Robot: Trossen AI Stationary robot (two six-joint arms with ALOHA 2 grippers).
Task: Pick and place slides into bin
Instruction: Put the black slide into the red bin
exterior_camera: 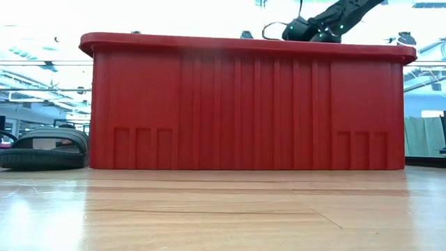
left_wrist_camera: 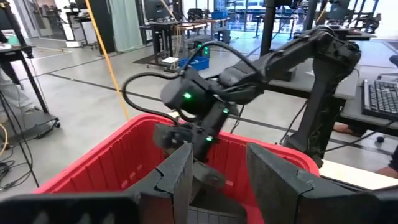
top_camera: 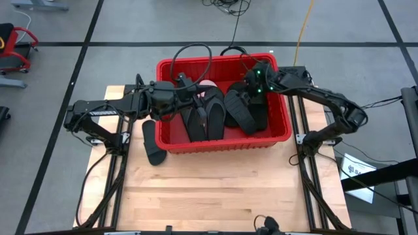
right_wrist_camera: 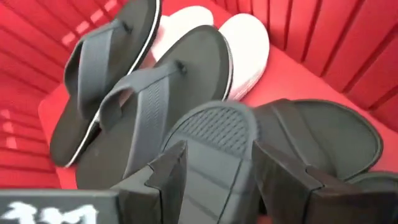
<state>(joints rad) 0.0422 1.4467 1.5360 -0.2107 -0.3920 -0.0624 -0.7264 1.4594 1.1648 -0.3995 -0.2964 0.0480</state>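
One red bin (top_camera: 171, 138) is counted on the table (top_camera: 215, 189). Two pale slides (right_wrist_camera: 245, 43) and at least five black slides (top_camera: 238, 111) are seen inside it, below the right end effector (top_camera: 253, 88). One black slide (top_camera: 153, 145) is seen outside, below the left end effector (top_camera: 189, 98).

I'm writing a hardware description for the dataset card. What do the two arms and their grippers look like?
Both arms are dark, jointed links with black cables looping along them. The right gripper and its wrist carry small green lights. The left gripper has two broad, flat, dark fingers with angular stepped edges.
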